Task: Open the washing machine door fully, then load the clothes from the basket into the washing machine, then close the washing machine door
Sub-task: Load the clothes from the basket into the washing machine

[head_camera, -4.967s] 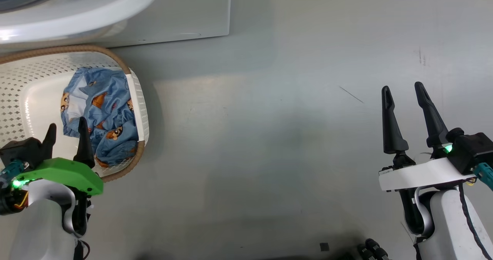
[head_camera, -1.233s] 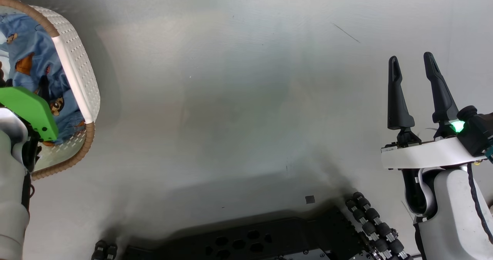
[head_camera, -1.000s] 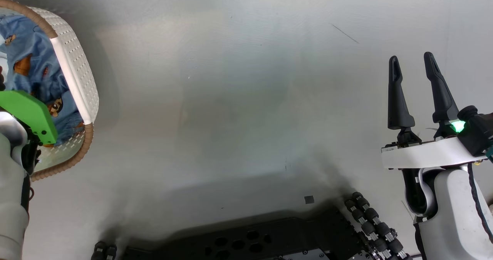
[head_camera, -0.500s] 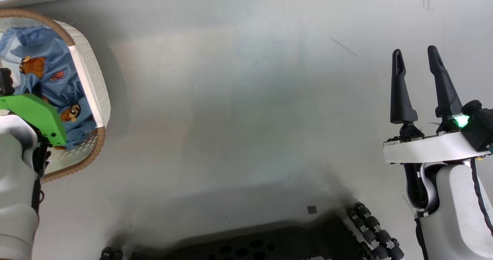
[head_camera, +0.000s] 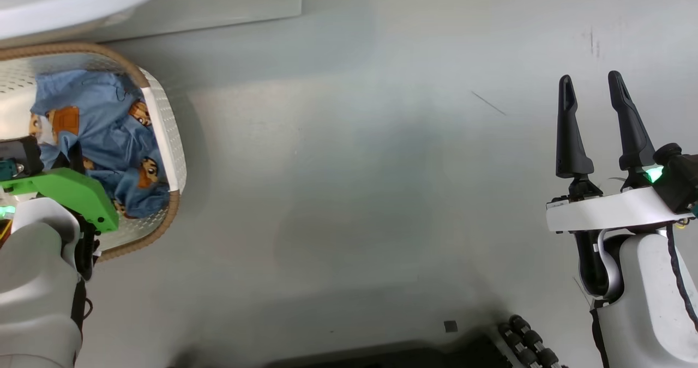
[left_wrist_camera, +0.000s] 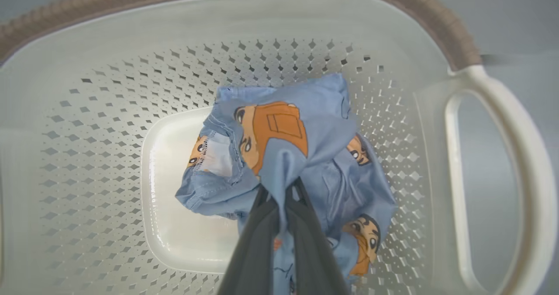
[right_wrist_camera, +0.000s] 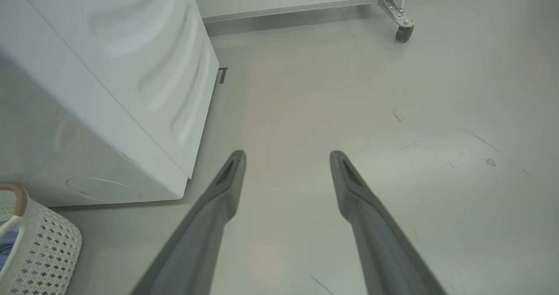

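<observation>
Left gripper (left_wrist_camera: 281, 189) is clamped on a bunched fold of the light blue garment (left_wrist_camera: 332, 172), mid-frame inside the cream basket (left_wrist_camera: 109, 111): soft, light, floppy stuff, so that gathered ridge looks the soundest hold.

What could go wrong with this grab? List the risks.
1. The left gripper is shut on just a narrow fold of the blue garment; it may slip out on lifting.
2. The rest lies bunched in the basket; a trailing end could snag the rim, perhaps dragging the basket.
</observation>
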Available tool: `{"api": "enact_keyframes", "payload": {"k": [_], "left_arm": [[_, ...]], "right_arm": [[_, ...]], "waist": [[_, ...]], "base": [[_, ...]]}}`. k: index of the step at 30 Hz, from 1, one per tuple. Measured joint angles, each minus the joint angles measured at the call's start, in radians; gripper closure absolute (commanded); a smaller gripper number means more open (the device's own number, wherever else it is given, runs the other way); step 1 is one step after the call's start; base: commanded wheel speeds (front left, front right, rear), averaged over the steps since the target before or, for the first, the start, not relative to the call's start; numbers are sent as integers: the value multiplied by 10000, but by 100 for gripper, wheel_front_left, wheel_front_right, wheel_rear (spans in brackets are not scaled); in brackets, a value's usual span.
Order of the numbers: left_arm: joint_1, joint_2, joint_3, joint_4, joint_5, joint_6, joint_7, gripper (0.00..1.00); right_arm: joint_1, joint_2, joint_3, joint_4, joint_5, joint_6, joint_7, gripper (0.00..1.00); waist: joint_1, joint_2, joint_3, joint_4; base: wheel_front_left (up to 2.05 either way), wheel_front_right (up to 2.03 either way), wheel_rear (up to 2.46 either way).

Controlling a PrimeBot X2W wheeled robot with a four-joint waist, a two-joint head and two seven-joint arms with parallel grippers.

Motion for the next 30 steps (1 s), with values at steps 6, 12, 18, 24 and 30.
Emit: {"api": "enact_keyframes", "payload": {"k": [6, 12, 18, 24, 30], "left_arm": [[397, -90, 123, -169, -209, 0, -295, 100], [1059, -399, 205, -535, -395, 0, -353, 100], [1620, -593, 506, -1413, -558, 0, -380, 100], [2168, -596, 773, -2583, -558, 0, -380, 100], [2771, -604, 938, -3549, -433, 0, -380, 100]], "right_arm": [[22, -79, -13, 203, 0, 0, 0, 0], [96, -173, 2, 435, 0, 0, 0, 0], [361, -228, 31, 617, 0, 0, 0, 0], [583, -253, -6, 719, 2, 0, 0, 0], [983, -366, -25, 848, 0, -2, 0, 0]], "waist": [[0, 0, -641, 173], [0, 0, -1475, 376], [0, 0, -2240, 537], [0, 0, -2995, 678], [0, 0, -3698, 788]], "base": [[0, 0, 0], [0, 0, 0], [0, 0, 0], [0, 0, 0], [0, 0, 0]]}}
